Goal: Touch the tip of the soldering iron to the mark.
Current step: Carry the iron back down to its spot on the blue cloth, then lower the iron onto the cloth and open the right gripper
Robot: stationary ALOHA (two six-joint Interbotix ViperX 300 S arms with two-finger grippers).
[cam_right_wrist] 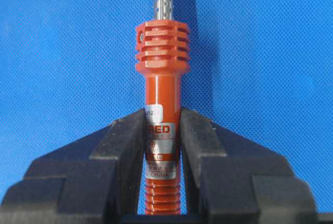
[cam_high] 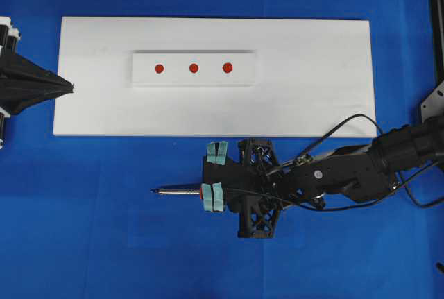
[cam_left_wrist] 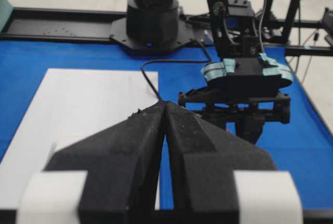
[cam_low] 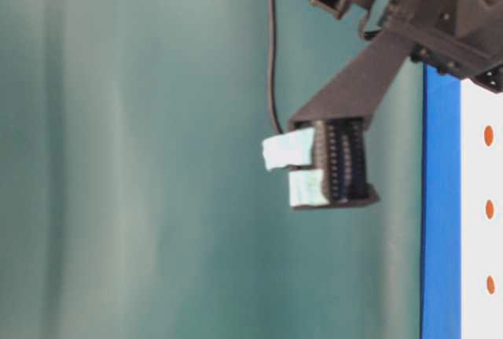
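While my right jaws clamp the red-orange handle of the soldering iron, I read the scene outward from that grip. Through the right wrist camera the handle sits squarely between the two black pads, ribbed collar just beyond them, perforated silver shaft running on out of the top of the view over bare blue desk. From overhead the iron lies roughly level, its dark tip pointing to the left of that view, well clear of the white board and on the near side of its edge. Beyond that edge the raised white strip carries three red marks in a row; I judge none has been touched yet. To do this step well I should swing the tip toward the board, tilt it downward so the point leads, and lower slowly onto the middle of one dot, watching that the black cord looping behind my wrist does not drag me off line. Farthest off, my left jaws rest closed on nothing, their tip at the board's left edge, out of the way.
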